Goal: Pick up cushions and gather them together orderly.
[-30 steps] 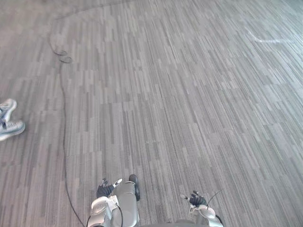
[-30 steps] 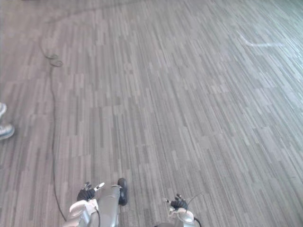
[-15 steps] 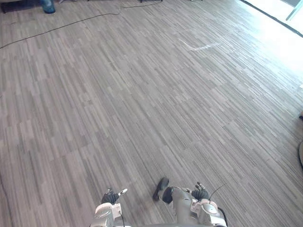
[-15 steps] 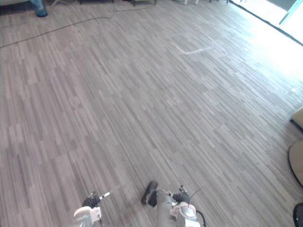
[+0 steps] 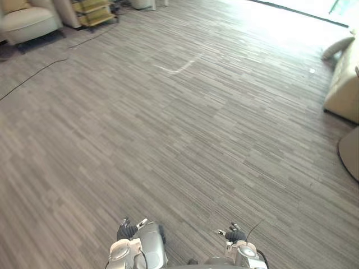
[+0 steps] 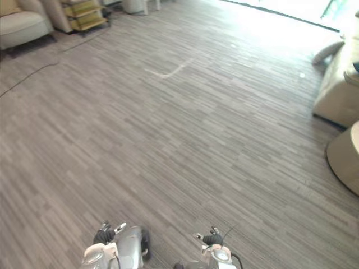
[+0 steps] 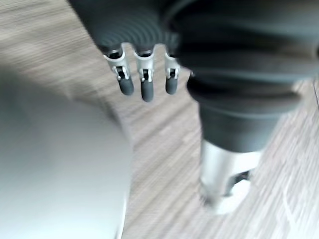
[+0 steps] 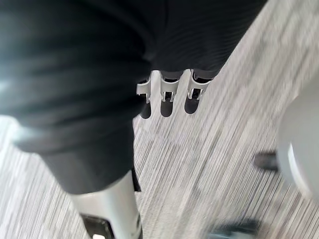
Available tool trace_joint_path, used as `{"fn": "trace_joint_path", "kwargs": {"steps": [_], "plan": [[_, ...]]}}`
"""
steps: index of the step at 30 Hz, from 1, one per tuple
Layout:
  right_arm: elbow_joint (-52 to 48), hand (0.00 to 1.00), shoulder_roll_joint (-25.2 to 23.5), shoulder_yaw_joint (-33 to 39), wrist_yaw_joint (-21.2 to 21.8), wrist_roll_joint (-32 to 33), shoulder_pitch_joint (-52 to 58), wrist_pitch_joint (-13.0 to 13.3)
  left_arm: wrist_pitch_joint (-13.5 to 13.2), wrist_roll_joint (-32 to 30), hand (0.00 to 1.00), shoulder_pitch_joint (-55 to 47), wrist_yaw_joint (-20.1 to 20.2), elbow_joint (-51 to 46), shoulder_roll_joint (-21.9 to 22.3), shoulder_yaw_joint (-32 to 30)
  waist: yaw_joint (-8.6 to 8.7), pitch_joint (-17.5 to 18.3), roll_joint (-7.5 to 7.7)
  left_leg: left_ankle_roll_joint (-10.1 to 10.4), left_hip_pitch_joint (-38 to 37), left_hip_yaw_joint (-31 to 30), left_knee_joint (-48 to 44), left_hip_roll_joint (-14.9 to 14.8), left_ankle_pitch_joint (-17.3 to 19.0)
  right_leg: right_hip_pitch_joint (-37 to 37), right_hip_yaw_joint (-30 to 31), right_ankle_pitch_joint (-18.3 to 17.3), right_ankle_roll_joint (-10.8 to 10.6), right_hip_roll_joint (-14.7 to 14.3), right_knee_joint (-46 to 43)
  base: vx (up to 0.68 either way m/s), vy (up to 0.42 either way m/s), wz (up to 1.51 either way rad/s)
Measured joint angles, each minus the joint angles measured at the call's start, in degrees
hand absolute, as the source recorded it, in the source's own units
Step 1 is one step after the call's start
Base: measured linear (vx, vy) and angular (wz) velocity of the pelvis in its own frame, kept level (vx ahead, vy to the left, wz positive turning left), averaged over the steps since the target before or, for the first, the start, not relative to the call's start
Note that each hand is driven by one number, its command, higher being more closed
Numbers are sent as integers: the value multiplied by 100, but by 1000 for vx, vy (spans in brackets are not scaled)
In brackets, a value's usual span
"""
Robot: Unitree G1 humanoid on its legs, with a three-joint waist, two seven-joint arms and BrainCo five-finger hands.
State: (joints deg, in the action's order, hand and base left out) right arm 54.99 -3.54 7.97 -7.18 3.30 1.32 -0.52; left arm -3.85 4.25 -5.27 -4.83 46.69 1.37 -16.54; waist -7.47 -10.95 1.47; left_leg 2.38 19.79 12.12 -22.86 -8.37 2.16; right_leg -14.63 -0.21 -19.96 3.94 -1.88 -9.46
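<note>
A pale cushion (image 5: 338, 47) lies on the floor at the far right, beside a beige sofa (image 5: 344, 84). My left hand (image 5: 127, 230) hangs low at the bottom of the eye views, far from the cushion. In its wrist view the fingers (image 7: 144, 85) point straight down at the floor and hold nothing. My right hand (image 5: 234, 236) hangs the same way at the bottom right, its fingers (image 8: 167, 102) straight and empty over the floor.
A light armchair (image 5: 25, 22) and a yellow shelf unit (image 5: 92, 11) stand at the far left. A round beige seat (image 6: 345, 154) sits at the right edge, in front of the sofa. Grey striped carpet (image 5: 185, 129) stretches between them. A thin cable (image 5: 33, 75) runs across it at the left.
The whole picture has shifted, so the camera has turned to the right. The armchair, sofa and cushion have come into view. Both hands still hang empty at my sides.
</note>
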Motion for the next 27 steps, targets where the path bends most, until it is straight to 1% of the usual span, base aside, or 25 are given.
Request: {"fn": "trace_joint_path", "kwargs": {"steps": [1, 2, 3, 4, 5, 6, 7, 9, 10, 11, 12, 13, 14, 15, 16, 17, 18, 19, 20, 21, 22, 23, 24, 26, 27], "plan": [[-6, 0, 4, -124, 10, -7, 56, -1, 5, -5, 0, 0, 1, 14, -64, -5, -9, 117, 163, -208, 6, 132, -280, 26, 240, 110, 153, -3, -148, 145, -353, 788, 350, -122], [-23, 0, 2, -122, 4, -18, 58, 22, 11, -4, 0, -1, 1, 34, -105, -10, -12, 161, 235, -267, -47, 282, -440, 0, 410, 304, 211, 3, -251, 232, -814, 920, 415, -97], [-26, 0, -44, -111, 1, -69, 52, 30, 7, 34, 0, 28, -5, 131, -192, -5, -17, 128, 333, -339, -355, 528, -605, 7, 733, 702, 243, 124, -553, 383, -2095, 604, 280, -75], [-26, 0, -43, -91, 2, -101, 55, 30, 24, 37, 0, 35, -9, 160, -227, 16, 5, 106, 368, -363, -545, 599, -610, 49, 873, 946, 229, 298, -822, 477, -2772, 693, 335, -64], [-36, 0, 3, -26, 9, -103, 110, 44, 67, 14, 0, 96, -15, 341, -309, 61, 165, 52, 349, -391, -1057, 631, -570, 208, 1232, 1515, 2, 688, -1134, 758, -4356, 639, 232, -30], [-220, 0, 7, 33, 43, -116, 114, 77, 140, -64, 0, 151, -33, 550, -331, 87, 253, 26, 301, -416, -1611, 744, -481, 231, 1462, 1821, -322, 609, -1001, 968, -5088, 749, 262, -26], [-256, 0, 9, 33, 42, -118, 118, 92, 158, -83, 0, 155, -39, 606, -328, 118, 276, 17, 249, -408, -1862, 821, -367, 229, 1528, 1998, -501, 554, -911, 1063, -5231, 680, 187, -30], [-322, 0, 4, -21, 120, -135, 90, 159, 168, -82, 0, 254, -34, 662, -307, 299, 296, 27, 179, -296, -2629, 1026, 280, 204, 1656, 2866, -1476, 417, -664, 1396, -4850, 517, 114, -33], [-389, 0, 4, -5, 131, -161, 80, 161, 170, -81, 0, 282, -28, 700, -302, 302, 304, 27, 179, -273, -2767, 1070, 434, 200, 1664, 3086, -1688, 418, -649, 1437, -4558, 585, 80, -27], [-433, 0, 14, 56, 153, -246, 15, 212, 172, -78, 0, 305, -22, 772, -303, 319, 332, -3, 148, -179, -3089, 1167, 733, 201, 1664, 3396, -2100, 455, -615, 1416, -3697, 607, 46, -31], [-392, 0, 49, 85, 156, -298, -85, 214, 170, -80, 0, 285, -20, 858, -323, 402, 443, -30, 103, -126, -3429, 1249, 1045, 207, 1634, 3500, -2354, 731, -519, 1224, -2544, 616, 29, -26], [-379, 0, 66, 79, 161, -331, -88, 215, 173, -81, 0, 288, -15, 900, -348, 481, 491, -39, 90, -123, -3538, 1245, 1141, 214, 1632, 3513, -2391, 911, -462, 1120, -2106, 496, 4, -13], [-390, 0, 92, 82, 163, -330, -101, 215, 178, -83, 0, 297, 1, 948, -364, 537, 549, -42, 94, -122, -3752, 1213, 1263, 259, 1633, 3570, -2400, 1271, -362, 953, -1410, 685, -51, 3], [-371, 0, 142, 83, 164, -335, -95, 201, 174, -175, 0, 283, 8, 979, -369, 551, 561, -24, 144, -10, -4050, 1111, 1328, 376, 1644, 3540, -2351, 1708, -233, 801, -761, 717, -79, 12], [-393, 0, 176, 87, 172, -341, -71, 166, 179, -200, 0, 272, 10, 999, -344, 541, 582, -16, 133, 42, -4237, 985, 1318, 404, 1659, 3541, -2147, 2277, 327, 788, -905, 879, -107, 11], [-429, 0, 253, 95, 184, -347, -120, 160, 180, -215, 0, 304, 12, 1023, -218, 504, 613, -21, -44, 121, -4375, 858, 1192, 273, 1623, 3585, -2173, 2015, 447, 766, -1459, 715, -137, 17], [-445, 0, 355, 111, 206, -351, -138, 153, 173, -333, 0, 276, 27, 1009, -104, 489, 680, 29, -222, 552, -4074, 533, 191, -33, 1323, 3509, -2281, 1431, 399, 698, -1898, 829, -198, 7], [-455, 0, 362, 105, 217, -361, -147, 147, 179, -379, 0, 276, 32, 980, -41, 406, 693, 18, -332, 549, -3638, 293, -890, -281, 975, 3351, -2278, 1210, 383, 560, -1924, 666, -192, 3], [-467, 0, 372, 98, 217, -371, -155, 147, 178, -388, 0, 258, 37, 953, -44, 383, 695, -9, -423, 525, -3333, 158, -1590, -449, 618, 3219, -2266, 1140, 401, 454, -1860, 655, -148, -38], [-430, 0, 383, 84, 202, -377, -199, 121, 186, -405, 0, 218, 47, 881, -12, 284, 659, -50, -554, 572, -2641, 2, -3139, -845, 375, 2829, -2170, 993, 478, 161, -1677, 635, -70, -59], [-361, 0, 338, 72, 195, -366, -224, 73, 191, -408, 0, 216, 47, 823, -14, 198, 639, -102, -538, 587, -2318, 5, -3812, -996, 490, 2509, -2060, 900, 517, 20, -1532, 633, -53, -66], [-319, 0, 273, 52, 186, -359, -231, 55, 190, -410, 0, 212, 42, 759, -46, 166, 606, -156, -479, 484, -2022, -29, -4210, -1024, 689, 2121, -1960, 801, 515, -71, -1322, 612, -39, -50], [-225, 0, 192, 24, 179, -329, -246, 46, 176, -404, 0, 201, 46, 644, -140, 191, 563, -190, -315, 308, -1533, 42, -4269, -964, 982, 1540, -1777, 652, 517, -100, -930, 541, -38, -45], [13, 0, 158, 31, 161, -327, -188, 37, 124, -343, 0, 141, 41, 490, -172, 198, 453, -148, -133, 51, -931, 276, -3437, -766, 1310, 1050, -1509, 604, 418, -86, -487, 559, -11, -56], [9, 0, 159, 34, 153, -328, -195, 8, 90, -298, 0, 133, 42, 385, -155, 184, 371, -151, -154, -55, -658, 317, -2850, -665, 1377, 836, -1412, 597, 329, -72, -356, 525, 63, -62]]}}
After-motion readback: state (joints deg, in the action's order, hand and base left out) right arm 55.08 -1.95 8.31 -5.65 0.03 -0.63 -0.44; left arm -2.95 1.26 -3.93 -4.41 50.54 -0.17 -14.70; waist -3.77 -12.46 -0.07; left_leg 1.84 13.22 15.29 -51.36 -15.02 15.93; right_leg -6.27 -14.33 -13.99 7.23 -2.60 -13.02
